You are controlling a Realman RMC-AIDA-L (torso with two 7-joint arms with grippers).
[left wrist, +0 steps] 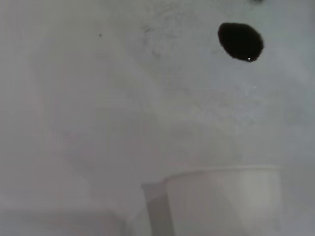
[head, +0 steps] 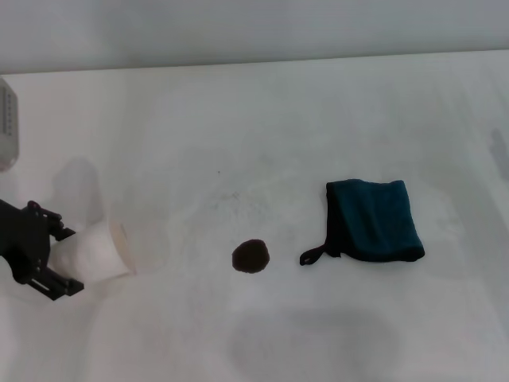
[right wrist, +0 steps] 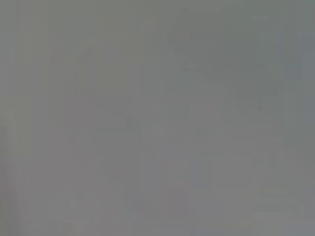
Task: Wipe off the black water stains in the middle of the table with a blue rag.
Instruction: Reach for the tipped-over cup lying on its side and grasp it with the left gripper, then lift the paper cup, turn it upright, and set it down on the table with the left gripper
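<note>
Gripping a white paper cup [head: 111, 251] on its side, left gripper [head: 60, 259] at the table [head: 278, 119] edge; black water stain [head: 250, 256] beyond the cup mouth, blue rag [head: 374, 220] farther off. Left wrist: cup rim [left wrist: 221, 201], stain [left wrist: 240, 42] ahead. Right wrist: blank grey. No readable writing.

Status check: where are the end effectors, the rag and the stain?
Left end effector shut on white paper cup, table's left edge. Right end effector out of view. Blue rag untouched, right of black stain. Nothing between them.
</note>
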